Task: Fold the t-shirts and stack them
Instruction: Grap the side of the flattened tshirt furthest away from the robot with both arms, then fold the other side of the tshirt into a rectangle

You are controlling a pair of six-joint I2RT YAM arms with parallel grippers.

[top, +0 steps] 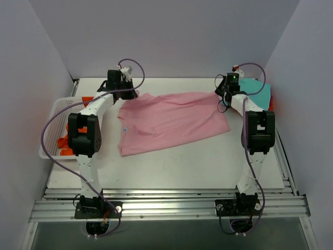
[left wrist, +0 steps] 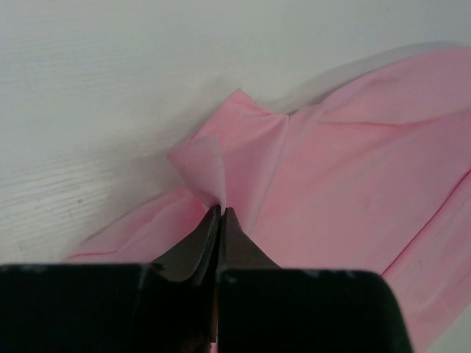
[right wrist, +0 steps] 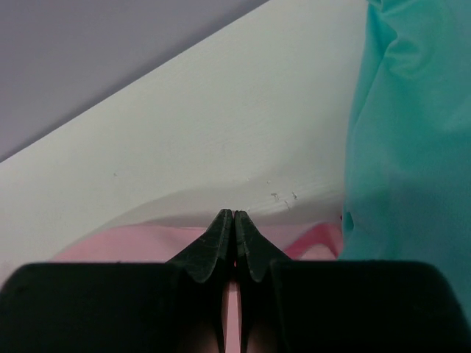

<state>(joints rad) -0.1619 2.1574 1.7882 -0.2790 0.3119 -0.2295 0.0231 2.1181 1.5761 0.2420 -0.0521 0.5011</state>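
Note:
A light pink t-shirt (top: 171, 122) lies spread across the middle of the table. My left gripper (top: 128, 87) is at the shirt's far left corner, shut on a pinched fold of the pink t-shirt (left wrist: 221, 169), and the jaw tips (left wrist: 221, 210) meet on the cloth. At the far right corner my right gripper (top: 223, 96) is shut too. In the right wrist view its fingertips (right wrist: 235, 215) are pressed together, with pink cloth (right wrist: 132, 246) between and beneath them. A teal t-shirt (top: 257, 91) (right wrist: 412, 147) lies at the back right over a red one (top: 271, 103).
A white mesh basket (top: 52, 117) stands at the table's left edge with an orange t-shirt (top: 65, 146) in it. Grey walls close in the back and both sides. The arm bases sit on a metal rail (top: 166, 205) along the near edge.

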